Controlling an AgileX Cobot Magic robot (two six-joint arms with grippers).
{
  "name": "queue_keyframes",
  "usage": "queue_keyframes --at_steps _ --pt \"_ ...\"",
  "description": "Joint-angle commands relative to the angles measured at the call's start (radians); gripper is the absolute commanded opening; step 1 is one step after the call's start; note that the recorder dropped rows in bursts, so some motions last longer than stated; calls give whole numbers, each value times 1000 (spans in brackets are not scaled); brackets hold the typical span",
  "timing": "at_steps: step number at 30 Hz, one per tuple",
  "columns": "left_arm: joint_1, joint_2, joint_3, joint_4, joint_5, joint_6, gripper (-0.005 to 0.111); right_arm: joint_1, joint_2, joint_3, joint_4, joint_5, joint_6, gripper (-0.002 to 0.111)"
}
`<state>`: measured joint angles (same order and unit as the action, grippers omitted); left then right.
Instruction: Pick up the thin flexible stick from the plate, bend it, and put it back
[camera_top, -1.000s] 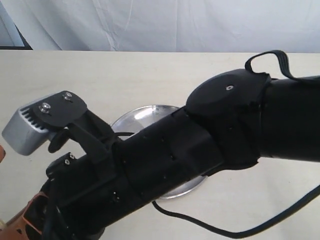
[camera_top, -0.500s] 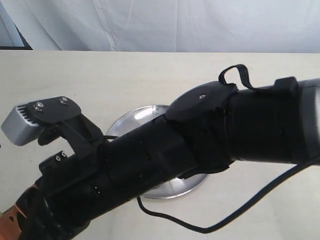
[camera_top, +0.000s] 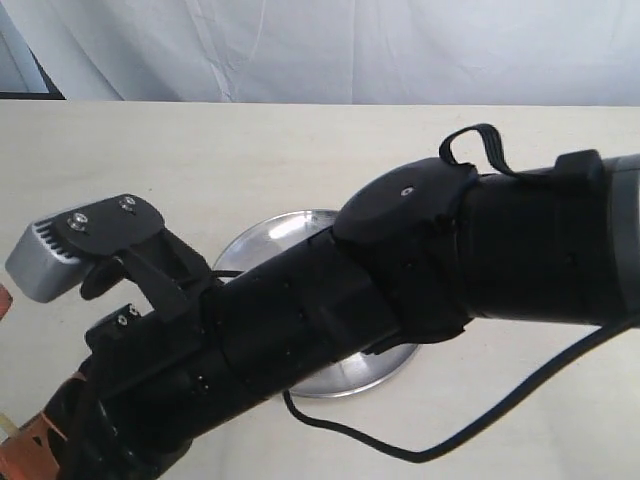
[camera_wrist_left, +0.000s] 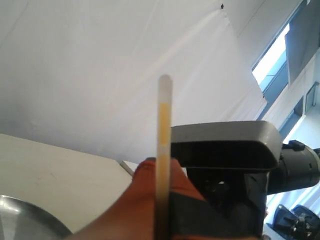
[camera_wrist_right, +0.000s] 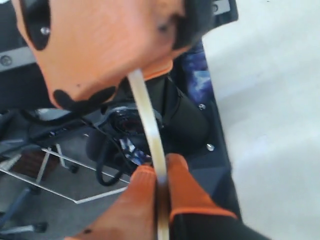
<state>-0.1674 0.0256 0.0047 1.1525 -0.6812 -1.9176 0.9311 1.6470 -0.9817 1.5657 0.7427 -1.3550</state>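
Stick mostly hidden in exterior view; my right arm covers the plate (camera_top: 262, 236) mid-bench. Left wrist: left gripper (camera_wrist_left: 161, 172) clamps stick (camera_wrist_left: 164, 125). Right wrist: right gripper (camera_wrist_right: 161, 187) pinches it, curved. Overbending could snap it.

A: We see the plate (camera_top: 262, 236) as polished metal, silvery and glossy, with a brushed sheen along its rim. The table (camera_top: 250, 160) under it looks matt and smooth, a pale cream laminate.

B: We agree. The right arm's casing (camera_top: 420, 270) reads as matt black plastic, and its wrist camera housing (camera_top: 40, 262) as ribbed grey metal. The backdrop (camera_top: 350, 50) is white cloth, softly creased.

A: The thin flexible stick (camera_wrist_right: 150, 130) appears smooth and slightly glossy, pale yellow. The fingers (camera_wrist_right: 185, 192) of the right hand (camera_wrist_right: 161, 192) holding it look like matt orange plastic, as do those of the left hand (camera_wrist_left: 161, 175).
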Motion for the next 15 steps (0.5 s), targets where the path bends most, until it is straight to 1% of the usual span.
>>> queue_keyframes --at_steps 1,3,7,9,12,14,15 --pt "-4 -1 -15 25 9 16 10 -4 -28 9 -126 -46 31 0" --pt "-4 -1 -15 31 11 20 17 -4 -38 9 -130 -49 31 0" --pt "-4 -1 -15 30 38 36 36 -4 -38 9 -130 -61 31 0" --pt "-4 -1 -15 29 46 34 41 -4 -38 9 -130 -72 31 0" --pt "-4 -1 -15 29 48 34 40 -4 -38 9 -130 -83 31 0" --pt "-4 -1 -15 29 51 34 33 -4 -38 9 -142 -80 31 0" --pt "-4 -1 -15 29 53 38 25 -4 -38 9 -150 -72 31 0"
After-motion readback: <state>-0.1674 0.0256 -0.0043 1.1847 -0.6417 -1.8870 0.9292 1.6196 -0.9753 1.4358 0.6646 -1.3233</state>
